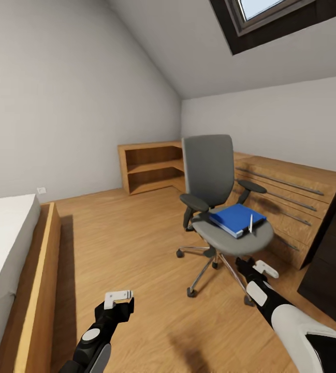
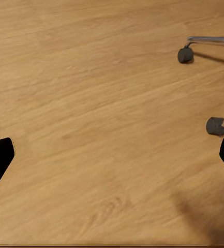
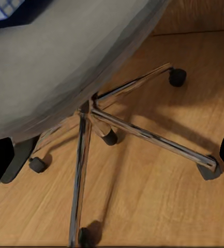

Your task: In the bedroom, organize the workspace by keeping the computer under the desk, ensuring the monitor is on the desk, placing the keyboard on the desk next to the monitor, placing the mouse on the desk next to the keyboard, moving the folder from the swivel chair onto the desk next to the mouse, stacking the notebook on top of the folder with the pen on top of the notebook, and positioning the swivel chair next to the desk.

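The grey swivel chair (image 1: 209,176) stands in the middle of the wooden floor, its seat turned towards me. A bright blue folder (image 1: 236,218) lies flat on the seat, and a slim white pen (image 1: 251,224) rests on the folder's near right part. My right gripper (image 1: 254,268) is open, low in front of the seat edge; its wrist view looks under the seat at the chrome base (image 3: 137,129). My left gripper (image 1: 118,297) is open over bare floor, left of the chair. The desk, monitor, keyboard, mouse, computer and notebook are out of view.
A bed with a wooden frame (image 1: 38,269) runs along the left. A low wooden shelf (image 1: 149,168) stands at the back wall. A wooden drawer chest (image 1: 287,202) lines the right wall, with a dark cabinet (image 1: 333,259) nearer. Two chair casters (image 2: 185,54) show near the left gripper.
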Robot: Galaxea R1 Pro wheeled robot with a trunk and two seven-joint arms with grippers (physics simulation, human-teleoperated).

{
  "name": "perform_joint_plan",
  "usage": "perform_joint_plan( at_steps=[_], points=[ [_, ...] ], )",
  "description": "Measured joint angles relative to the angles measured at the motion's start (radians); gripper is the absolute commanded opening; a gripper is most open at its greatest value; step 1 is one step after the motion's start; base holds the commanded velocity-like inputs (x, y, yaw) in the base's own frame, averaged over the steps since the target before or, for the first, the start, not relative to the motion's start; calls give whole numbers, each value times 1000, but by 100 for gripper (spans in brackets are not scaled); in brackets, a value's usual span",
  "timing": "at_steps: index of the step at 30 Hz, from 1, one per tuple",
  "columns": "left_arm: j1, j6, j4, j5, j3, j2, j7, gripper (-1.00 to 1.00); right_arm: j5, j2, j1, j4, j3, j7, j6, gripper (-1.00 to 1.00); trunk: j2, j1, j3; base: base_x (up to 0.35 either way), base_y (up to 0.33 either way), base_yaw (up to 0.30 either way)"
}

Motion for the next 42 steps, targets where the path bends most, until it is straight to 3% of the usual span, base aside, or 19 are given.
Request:
perform_joint_plan(
  at_steps=[10, 18, 25, 28, 42],
  points=[
    [0, 0, 0, 1, 0, 0, 0, 100, 0, 18, 1, 1, 0, 7, -1, 100, 0, 0, 0, -24, 17, 0],
    [0, 0, 0, 1, 0, 0, 0, 100, 12, 66, 8, 1, 0, 27, -1, 100, 0, 0, 0, -2, 1, 0],
    [1, 0, 0, 1, 0, 0, -1, 100, 48, 107, 22, 1, 5, 40, -2, 100, 0, 0, 0, 0, 0, 0],
    [0, 0, 0, 2, -3, 0, -1, 100, 91, 125, 30, 0, 5, 44, -1, 100, 0, 0, 0, 0, 0, 0],
    [0, 0, 0, 0, -21, 0, 0, 100, 107, 126, 34, 1, 3, 49, -1, 100, 0, -1, 0, 187, 0, 0]
  ],
)
